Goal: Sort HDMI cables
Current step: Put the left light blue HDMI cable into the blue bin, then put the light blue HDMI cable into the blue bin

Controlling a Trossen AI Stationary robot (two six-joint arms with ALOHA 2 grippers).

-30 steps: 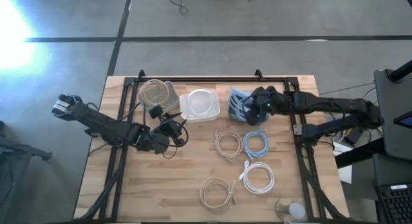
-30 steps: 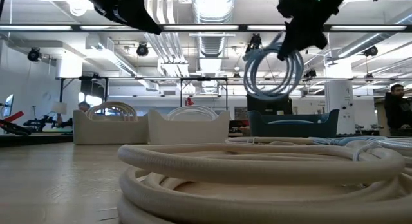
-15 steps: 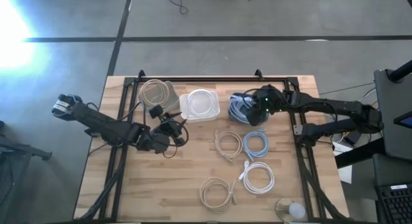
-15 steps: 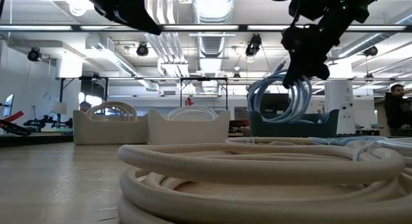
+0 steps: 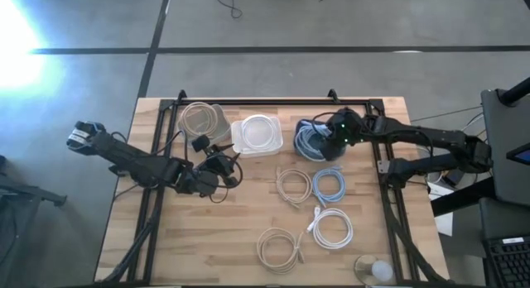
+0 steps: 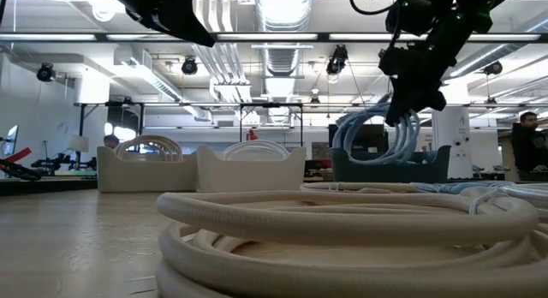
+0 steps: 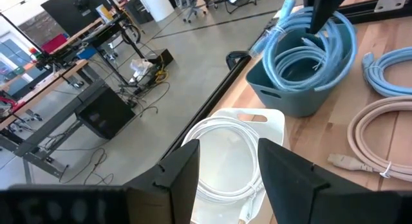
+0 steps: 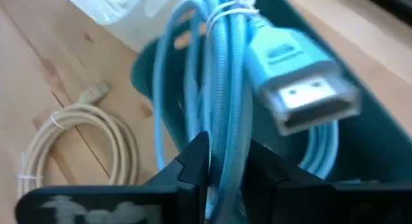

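My right gripper (image 5: 331,136) is shut on a light blue HDMI cable coil (image 6: 377,134) over the blue bin (image 5: 308,147). The coil's lower part is down inside that bin (image 6: 390,166). My left gripper (image 5: 219,169) is open and empty, hovering near the table's left-middle, apart from the bins. A beige coil lies in the clear bin (image 5: 203,120) and a white coil in the white bin (image 5: 257,135). On the table lie a beige coil (image 5: 292,186), a light blue coil (image 5: 330,185), a white coil (image 5: 333,228) and another beige coil (image 5: 277,247). My right gripper pinches the bundled strands of the light blue coil (image 8: 222,143) between its two fingers, near the tie and the plug (image 8: 302,82). The fingers come from above, pointing down. The coil hangs upright below them, its lower part inside the blue bin.
The three bins stand in a row at the table's far side, inside a black frame (image 5: 273,102). A round clear thing (image 5: 374,270) sits at the near right corner. Bare wood lies at the near left. A person (image 6: 527,144) stands in the room beyond.
My right gripper has gone down over the blue bin with the light blue coil. The coil, hanging clear above the bin before, now has its lower part inside it.
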